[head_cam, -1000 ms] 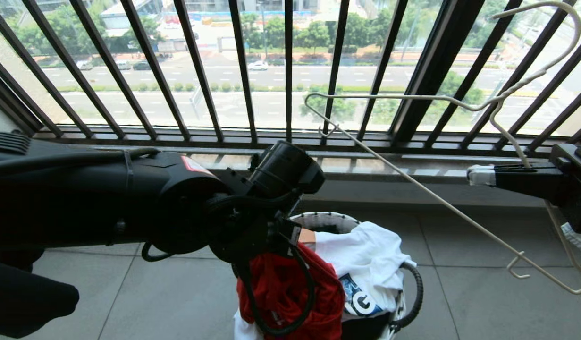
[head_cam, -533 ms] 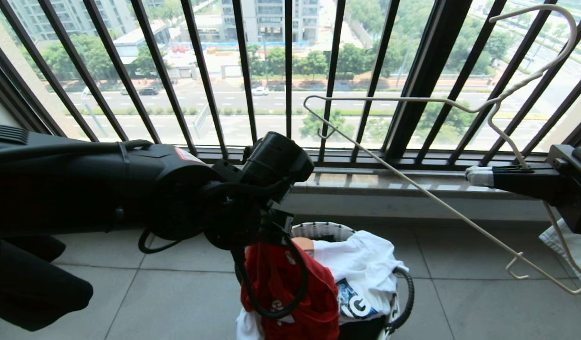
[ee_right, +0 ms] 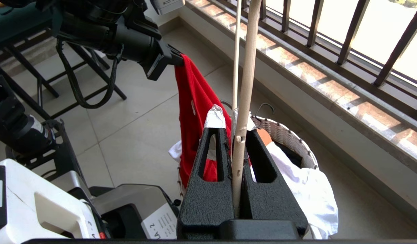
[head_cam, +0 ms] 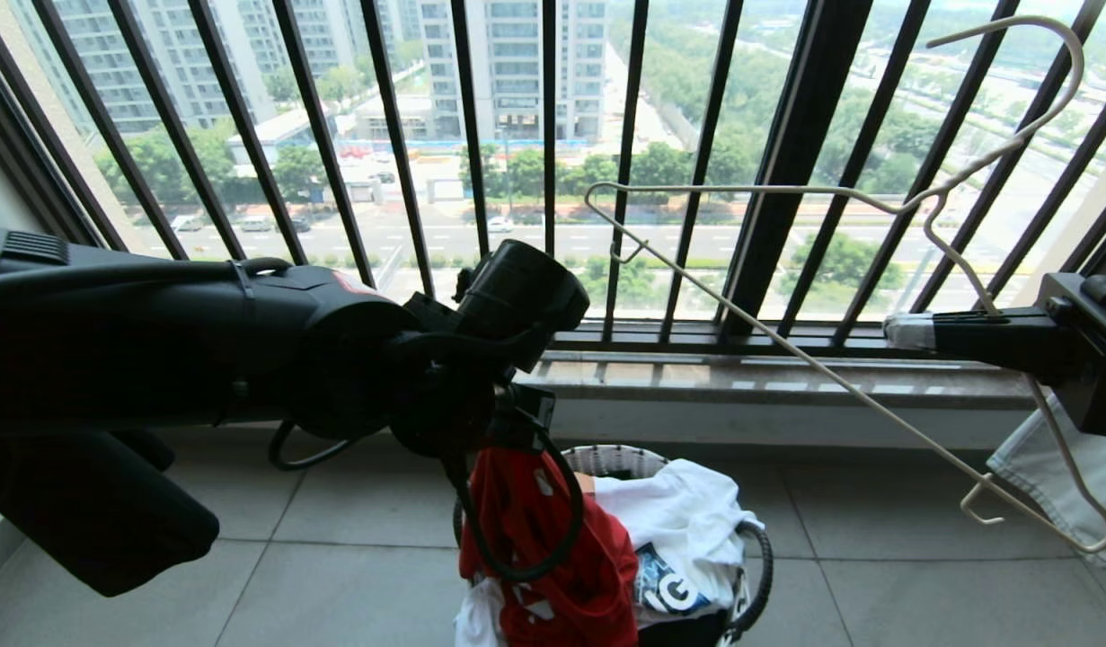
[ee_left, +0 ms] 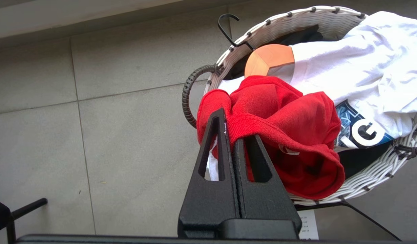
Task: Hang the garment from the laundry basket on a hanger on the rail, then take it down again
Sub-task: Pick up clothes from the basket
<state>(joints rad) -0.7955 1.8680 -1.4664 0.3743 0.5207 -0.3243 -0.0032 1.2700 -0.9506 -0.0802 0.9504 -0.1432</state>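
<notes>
The red T-shirt (head_cam: 553,557) hung bunched over the laundry basket (head_cam: 750,575), its fabric pinched in the left gripper (ee_left: 230,127), jaws clamped tight. Off to the right, the right gripper (ee_right: 232,117) was squeezed shut on the wire hanger (head_cam: 786,355), held up near the black railing (head_cam: 786,162)

Matte black arms, looped black cables, black slotted wedge fingers (ee_left: 215,152), white tape on right fingertips (ee_right: 215,117)
</notes>
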